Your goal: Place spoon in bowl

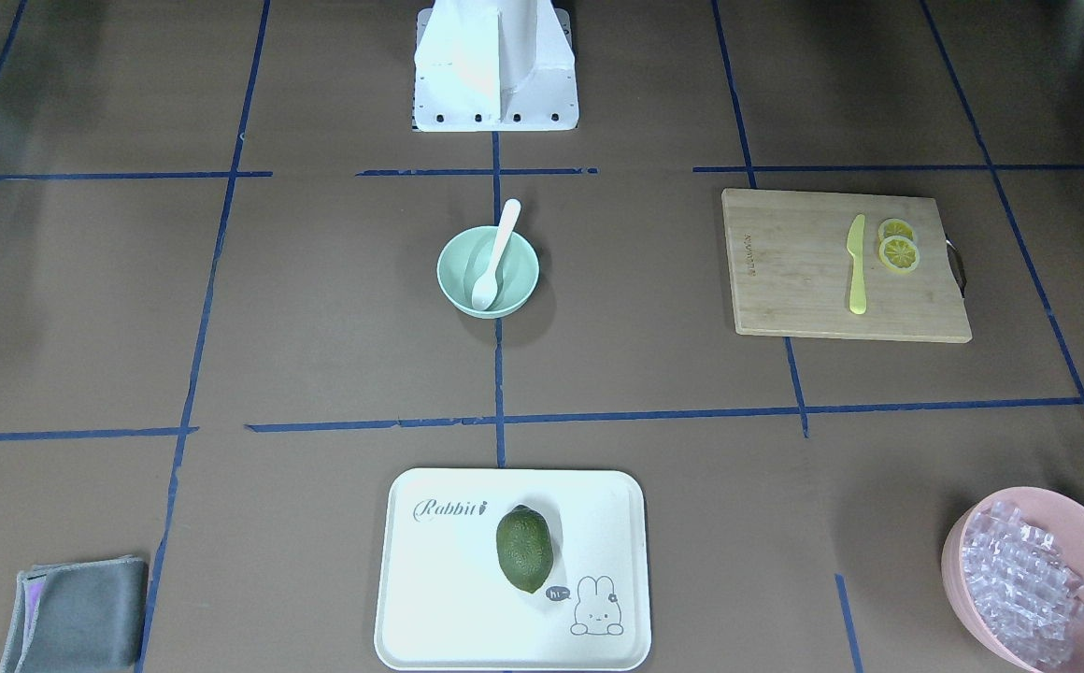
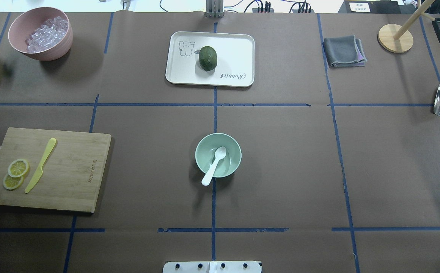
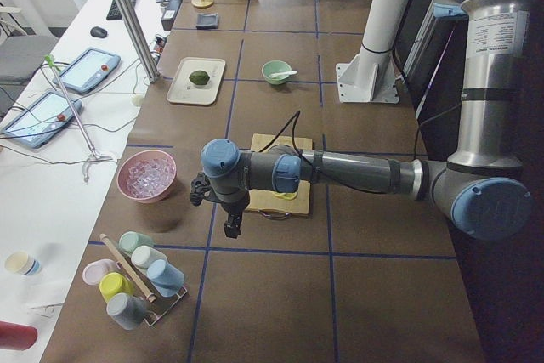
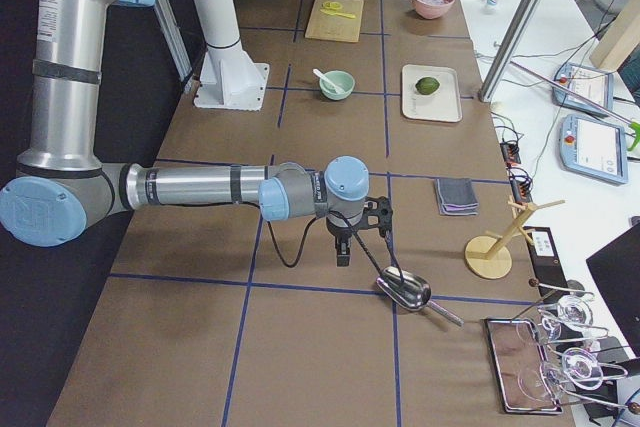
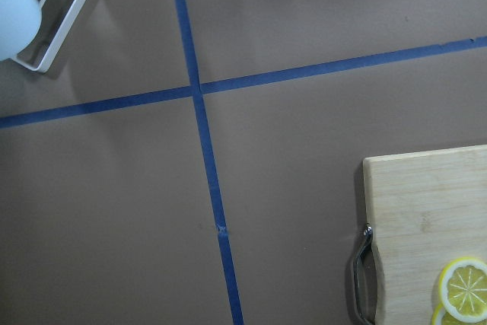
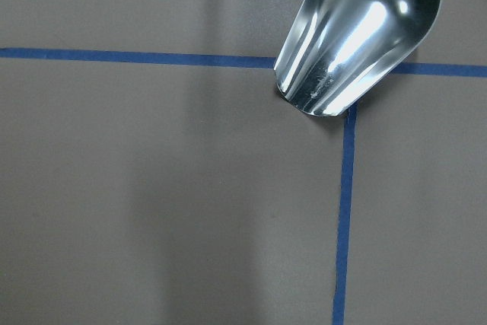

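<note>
A: Which step is in hand?
B: The last one looks done. The small white plastic spoon [image 2: 214, 165] lies in the small round mint-green bowl [image 2: 232, 144] at the table's centre. Its scoop rests on the bowl's floor, and in the overhead view the slim handle leans over the rim toward 7 o'clock.
A: And the arms?
B: Both are well apart from it. The left gripper [image 3: 231, 218] hangs over the table's left end near the bamboo cutting board [image 2: 64, 167]. The right gripper [image 4: 343, 245] hangs at the opposite end, just beside the shiny steel scoop [image 4: 405, 290]. Only the side cameras catch them, and the fingers of both are parted.
A: What does the next move call for?
B: Nothing on the spoon, I'd judge. A bump on that overhanging handle could tip it out.
A: Any writing?
B: The white rectangular tray [image 2: 239, 49] at 12 o'clock from the bowl holds a dark green oval fruit [image 2: 208, 58]. It reads "Rabbit", with a bunny drawing and a "hi~" bubble. The board's burnt-in brand is too small to read
</note>
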Robot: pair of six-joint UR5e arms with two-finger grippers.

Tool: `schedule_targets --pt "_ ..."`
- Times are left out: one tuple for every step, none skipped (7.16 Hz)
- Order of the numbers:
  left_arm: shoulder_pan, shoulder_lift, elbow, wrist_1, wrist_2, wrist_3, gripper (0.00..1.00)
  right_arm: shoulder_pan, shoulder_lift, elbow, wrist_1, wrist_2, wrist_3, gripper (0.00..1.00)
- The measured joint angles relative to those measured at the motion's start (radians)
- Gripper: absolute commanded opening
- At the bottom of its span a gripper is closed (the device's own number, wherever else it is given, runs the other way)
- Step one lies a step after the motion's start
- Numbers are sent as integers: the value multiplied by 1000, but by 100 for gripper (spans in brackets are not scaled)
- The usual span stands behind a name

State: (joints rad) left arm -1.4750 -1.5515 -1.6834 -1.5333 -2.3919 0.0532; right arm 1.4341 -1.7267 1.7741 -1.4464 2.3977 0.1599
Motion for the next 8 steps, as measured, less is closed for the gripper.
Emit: schedule_targets --pt "1 -1 1 1 5 -1 100 -1 0 -1 -4 0 -7 100" --pt "3 -2 2 4 10 -2 100 -1 1 -2 -6 0 -10 100" --pt "4 -3 5 6 15 -3 100 -1 1 -3 -7 0 -12 100" --pt "6 -1 9 5 21 -3 100 -1 2 -4 -8 0 -13 100" --pt "6 1 11 5 23 -2 100 -1 3 -4 -8 0 -14 100" --pt "7 3 13 6 22 -2 100 0 4 -4 -8 0 -14 100" --pt "7 4 15 7 22 -2 100 1 5 -3 -8 0 -14 100" --pt "7 5 15 7 23 -2 100 3 5 -2 -8 1 -14 100"
